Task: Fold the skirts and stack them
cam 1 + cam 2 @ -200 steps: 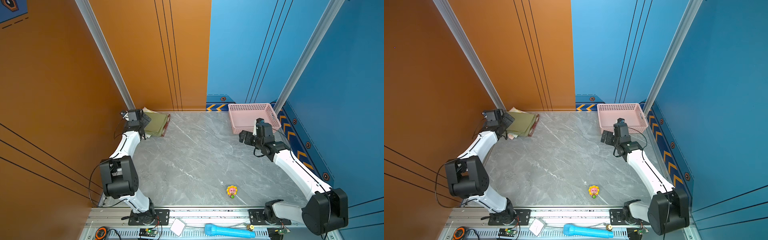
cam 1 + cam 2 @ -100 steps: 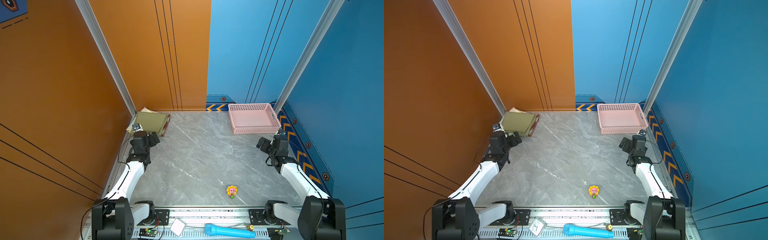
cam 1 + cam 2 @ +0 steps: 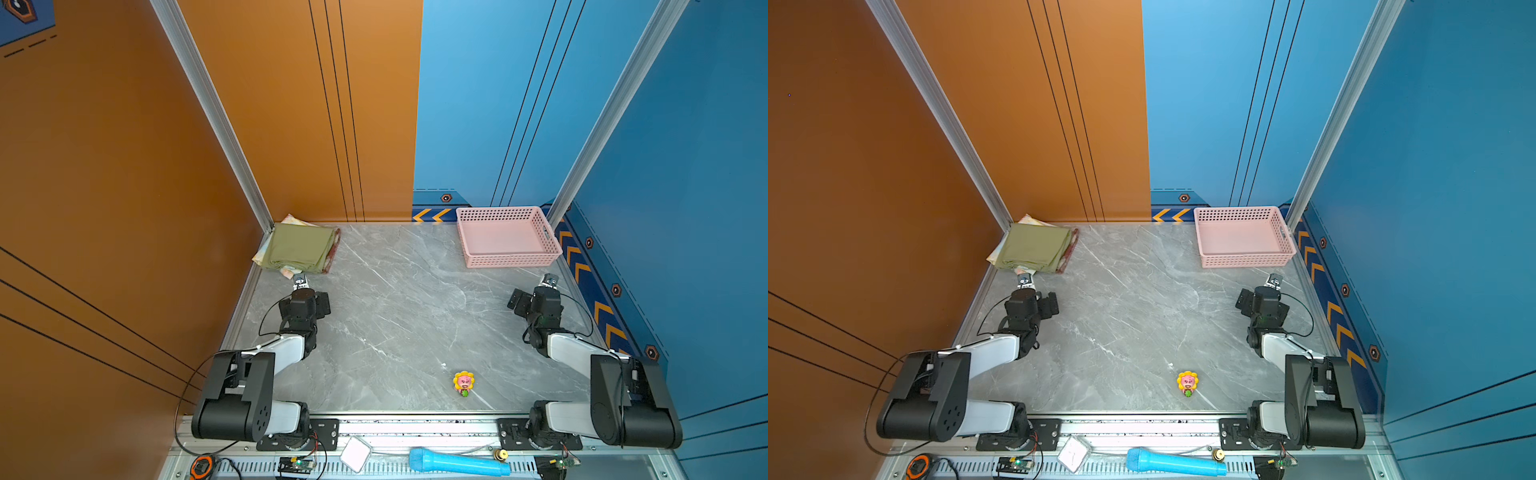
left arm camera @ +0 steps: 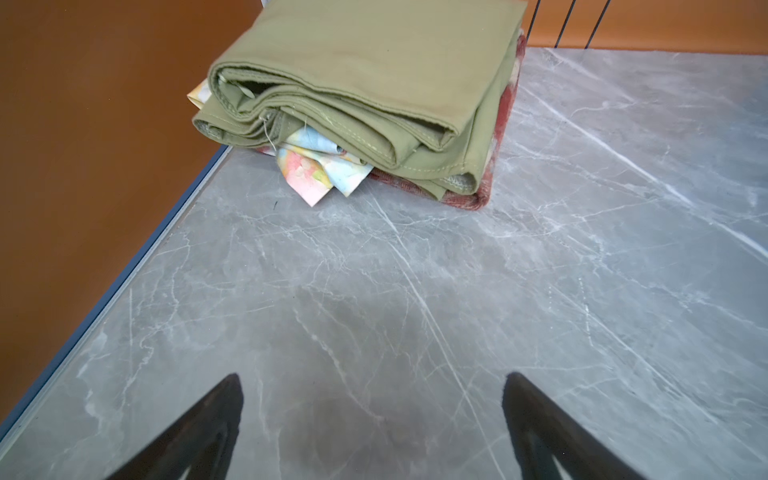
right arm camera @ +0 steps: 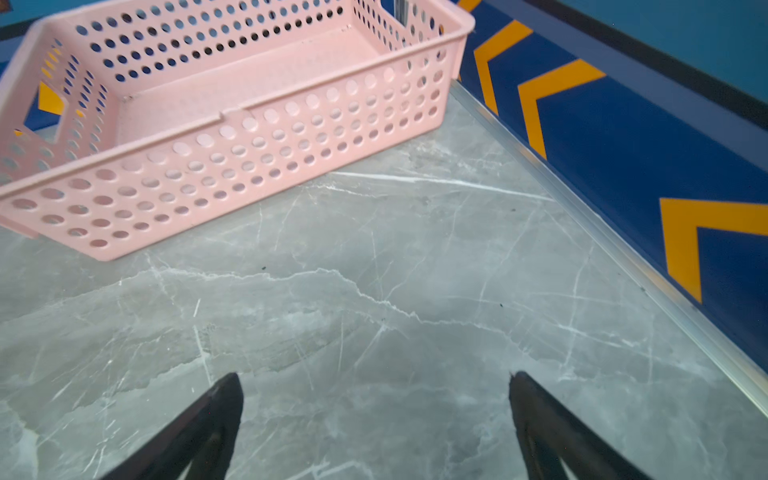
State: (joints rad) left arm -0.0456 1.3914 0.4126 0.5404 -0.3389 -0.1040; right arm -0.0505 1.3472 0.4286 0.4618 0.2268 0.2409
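Left wrist view: olive-green cloth skirt [image 4: 365, 62] tops pile at 11 o'clock.
My left gripper [image 4: 372, 378], right gripper [image 5: 376, 378] gape empty; protruding pastel floral skirt [image 4: 316, 174] corner could snag, toppling pile.

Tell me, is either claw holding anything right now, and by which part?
Nothing is held. The left claw stands open and empty short of the stacked skirts; the right claw stands open and empty short of the pink basket.

The olive skirt [image 4: 365, 62] was seen as matt, smooth cloth, the plaid skirt [image 4: 467, 198] as a coarser weave. The basket [image 5: 249, 166] was seen as smooth perforated plastic, the table [image 4: 415, 291] as faintly glossy, marble-patterned.
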